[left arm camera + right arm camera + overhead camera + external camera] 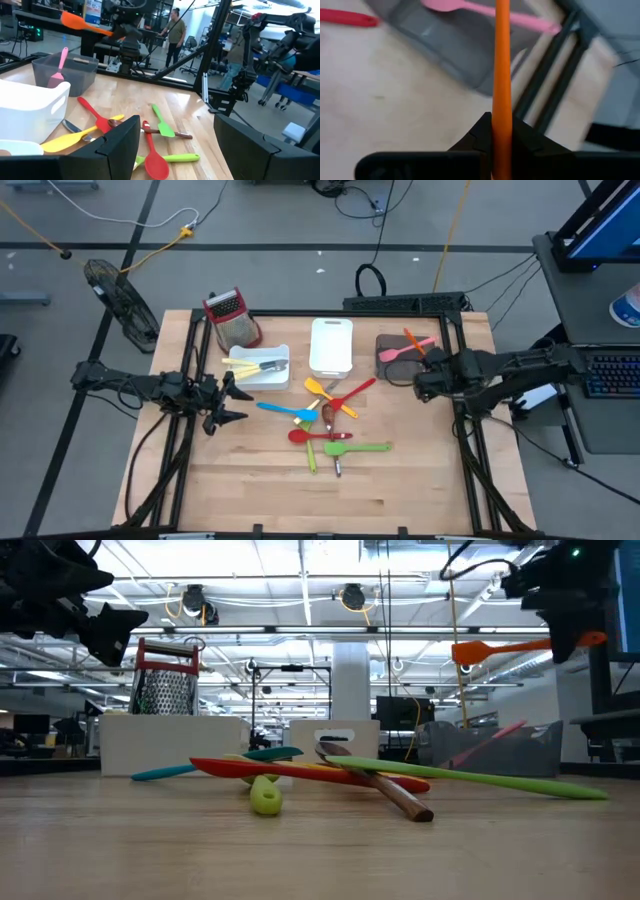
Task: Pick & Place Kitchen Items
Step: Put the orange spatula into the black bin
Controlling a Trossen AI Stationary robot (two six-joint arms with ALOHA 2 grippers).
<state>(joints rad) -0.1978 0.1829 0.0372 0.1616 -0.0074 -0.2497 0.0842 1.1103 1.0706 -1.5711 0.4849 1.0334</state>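
Right pincer (502, 131) grips orange spatula (500, 648) above wooden table (420, 480).

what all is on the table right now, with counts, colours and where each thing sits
box grater: 1, metal with red top, far left corner
white tray: 1, left of centre, holding a few utensils
white empty tray: 1, far centre
grey tray: 1, far right
pink spatula: 1, lying in the grey tray
orange spatula: 1, held in the air above the grey tray
loose utensil pile: about eight, red, yellow, blue, green, orange, brown-handled, table centre
table: 1, light wood
person: 1, standing in the room beyond
left gripper: open, hovering beside the white tray
right gripper: shut on the orange spatula
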